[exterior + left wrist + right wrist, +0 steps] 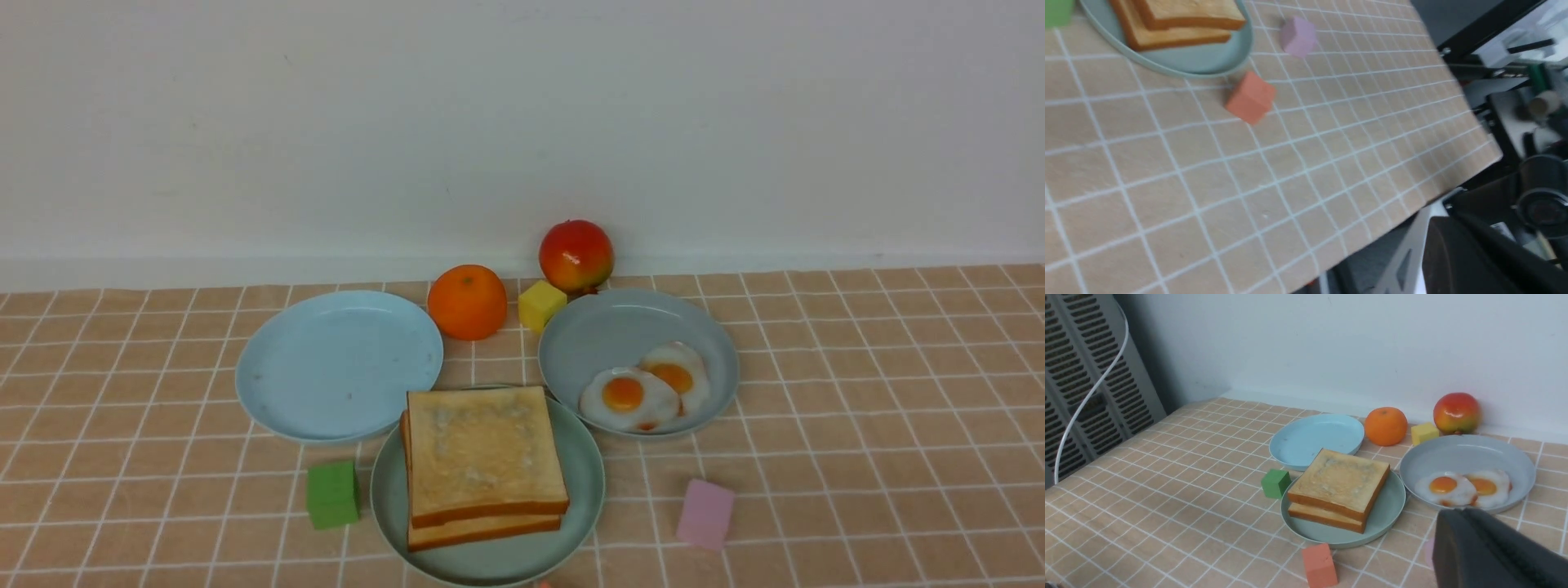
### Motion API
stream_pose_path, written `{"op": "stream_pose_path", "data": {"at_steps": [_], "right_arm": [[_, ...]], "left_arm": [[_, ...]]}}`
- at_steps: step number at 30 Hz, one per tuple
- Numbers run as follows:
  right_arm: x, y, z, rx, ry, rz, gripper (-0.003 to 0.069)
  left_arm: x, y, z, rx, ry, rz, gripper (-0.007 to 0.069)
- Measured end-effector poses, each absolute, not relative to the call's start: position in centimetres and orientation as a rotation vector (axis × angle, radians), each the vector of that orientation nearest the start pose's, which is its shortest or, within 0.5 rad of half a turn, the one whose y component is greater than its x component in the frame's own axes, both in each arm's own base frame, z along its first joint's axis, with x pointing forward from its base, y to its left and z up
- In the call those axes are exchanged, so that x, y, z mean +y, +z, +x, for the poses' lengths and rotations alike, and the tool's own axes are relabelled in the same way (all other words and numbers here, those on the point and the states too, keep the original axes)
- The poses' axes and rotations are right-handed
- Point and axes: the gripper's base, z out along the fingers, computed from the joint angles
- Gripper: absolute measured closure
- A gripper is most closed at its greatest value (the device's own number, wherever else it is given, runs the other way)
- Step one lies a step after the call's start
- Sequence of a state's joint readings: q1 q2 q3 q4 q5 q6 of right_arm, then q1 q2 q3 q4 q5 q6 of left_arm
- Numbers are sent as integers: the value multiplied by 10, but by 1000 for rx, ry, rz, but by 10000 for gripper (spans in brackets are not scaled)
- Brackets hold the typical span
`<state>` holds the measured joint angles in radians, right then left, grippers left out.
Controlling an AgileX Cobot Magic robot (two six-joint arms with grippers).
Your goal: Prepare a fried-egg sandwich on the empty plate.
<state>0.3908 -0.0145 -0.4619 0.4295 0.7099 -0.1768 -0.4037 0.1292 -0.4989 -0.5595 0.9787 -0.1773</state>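
Black and blurred, the left hand [1453, 245] shows only in its own wrist view. Its jaws are pressed together with nothing between them.

On the tan checked cloth of the tabletop [122, 408], a sky-blue plate [339, 363] lies bare, left of the middle and towards the far edge. A green cube [332, 494] sits closer to the near edge, just beside the left rim of the mint-green plate [584, 482]. That plate, the largest of the three, lies at the middle of the near edge. It carries two toast slices [482, 449] stacked one on the other, golden-brown with darker crusts. The upper slice is shifted a little towards the far edge, so the lower slice's front crust shows. Whether an egg lies between them I cannot tell.

An orange [467, 301] stands behind, just beside the sky-blue plate's right rim, with a yellow cube [540, 305] just to its right. A red-and-yellow fruit [575, 256] stands beyond the cube, close to the far edge. A coral cube [1319, 565] rests at the near edge in front of the mint-green plate, apart from it.

The grey-blue plate [604, 335] lies right of the middle, close against the mint-green plate's far right rim. Two fried eggs [629, 398] overlap in its near half. A pink cube [706, 513] lies right of the mint-green plate, apart from it.

The right hand [1461, 520], dark, shows only in its own wrist view. It is likewise closed tight and empty.
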Motion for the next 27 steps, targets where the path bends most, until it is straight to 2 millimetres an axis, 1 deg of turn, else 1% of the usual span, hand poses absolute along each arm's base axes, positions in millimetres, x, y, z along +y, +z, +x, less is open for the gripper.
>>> {"op": "stream_pose_path", "data": {"at_steps": [15,17,19,22,23,24,25,27], "right_arm": [[25,301,-5,1658,641,-407,666],[25,301,-5,1658,641,-407,664],[25,301,-5,1660,641,-407,664],[25,300,-4,1663,640,-407,664],[25,300,-4,1663,640,-407,664],[25,300,-4,1663,640,-407,664],[25,300,-4,1663,640,-407,664],[25,300,-4,1663,640,-407,662]], "left_arm": [[-42,293,-3,2112,-1015,201,638],[-41,290,0,2107,-984,204,638],[-36,289,6,2037,-879,186,638],[-22,288,21,1858,-601,74,638],[-21,286,23,1851,-584,65,638],[-14,282,30,1777,-453,2,638],[-11,278,33,1745,-390,-23,638],[-4,264,39,1727,-247,-62,638]]}}
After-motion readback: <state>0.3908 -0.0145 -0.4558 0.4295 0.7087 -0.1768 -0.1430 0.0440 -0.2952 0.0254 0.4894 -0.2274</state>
